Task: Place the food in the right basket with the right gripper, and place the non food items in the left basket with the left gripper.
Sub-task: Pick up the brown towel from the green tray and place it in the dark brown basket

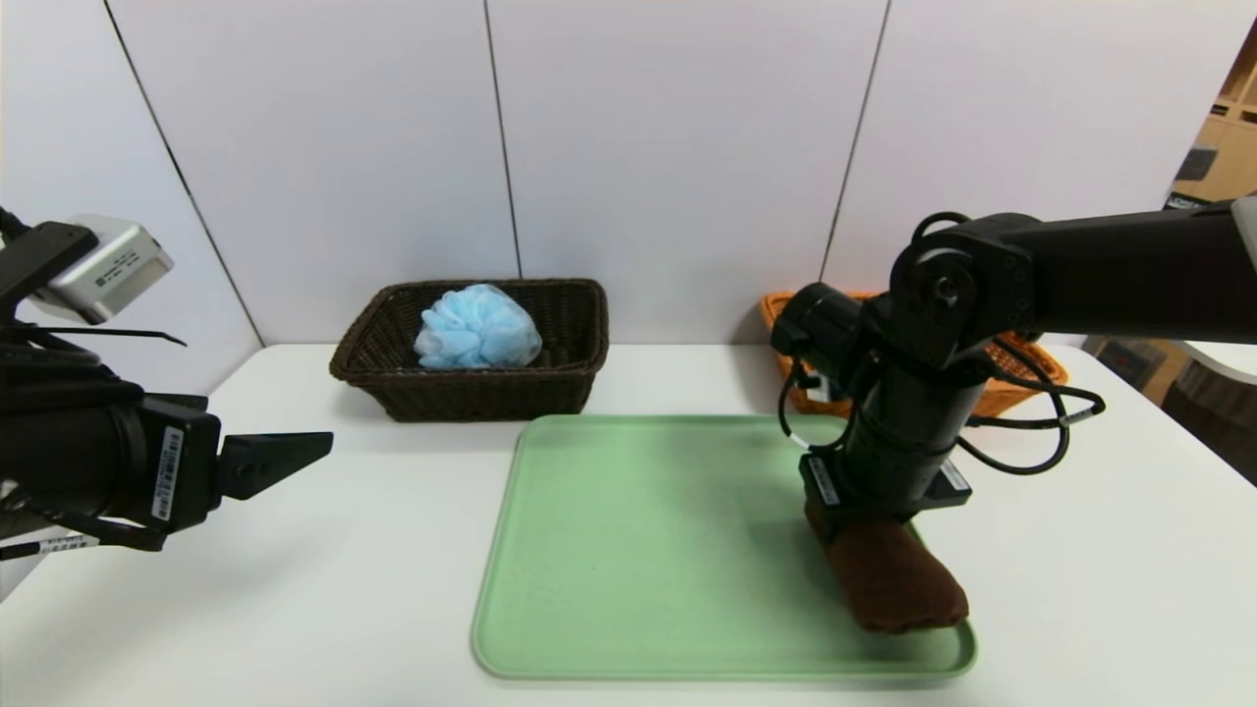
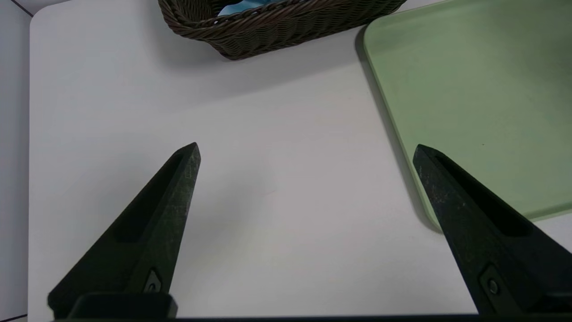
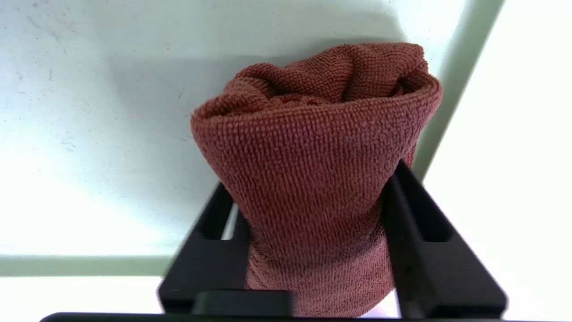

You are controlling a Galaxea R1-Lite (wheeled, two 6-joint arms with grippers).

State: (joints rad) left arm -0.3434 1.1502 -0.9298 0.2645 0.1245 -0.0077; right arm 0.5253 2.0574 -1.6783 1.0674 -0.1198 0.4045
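Right gripper [image 3: 313, 214] pinches the brown towel [image 1: 892, 574], seemingly touching the tray [image 1: 628, 550] rim.

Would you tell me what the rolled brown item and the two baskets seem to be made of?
Brown roll: terry or microfibre cloth, matte, with looped pile showing. Dark basket: woven wicker or rattan-like strands. Orange basket: similar weave, mostly hidden.

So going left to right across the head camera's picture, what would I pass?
Left claw → dark brown wicker basket holding a blue bath pouf → flat green plastic tray → right claw squeezing a rolled brown towel.
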